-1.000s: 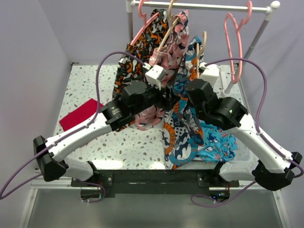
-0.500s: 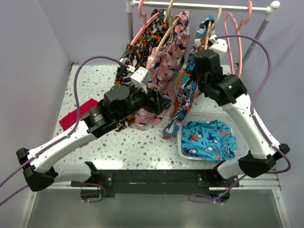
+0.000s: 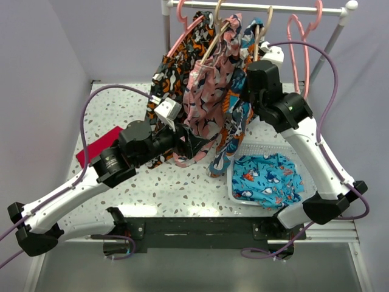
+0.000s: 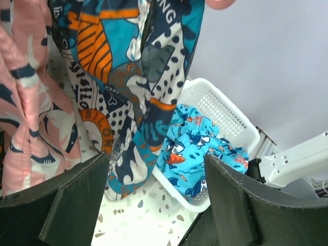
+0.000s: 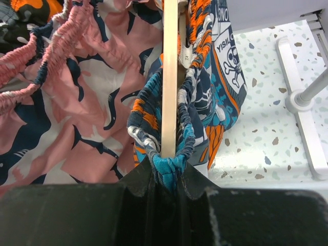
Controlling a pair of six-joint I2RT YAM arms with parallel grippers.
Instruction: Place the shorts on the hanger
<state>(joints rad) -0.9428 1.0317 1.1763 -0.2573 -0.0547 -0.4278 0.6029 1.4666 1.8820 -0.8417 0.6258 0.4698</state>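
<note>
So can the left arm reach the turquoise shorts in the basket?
Probably yes. The left gripper is open and empty, and the turquoise shorts lie uncovered in the basket. Only the hanging shorts dangle partly in between.

Basket (image 4: 225, 113) front-R of shorts (image 3: 231, 131) on hanger (image 5: 169, 77).

The table (image 3: 182, 182) is white with dark and grey speckles, walled by pale panels at the left and back. A flat red sheet (image 3: 100, 145) lies near its left edge, partly under the left arm. On the right, near the front, sits a white mesh basket (image 3: 270, 148) with turquoise shorts (image 3: 267, 179) bunched inside. Further back on the right, the rack's white foot (image 5: 299, 100) rests on the speckled top.
</note>
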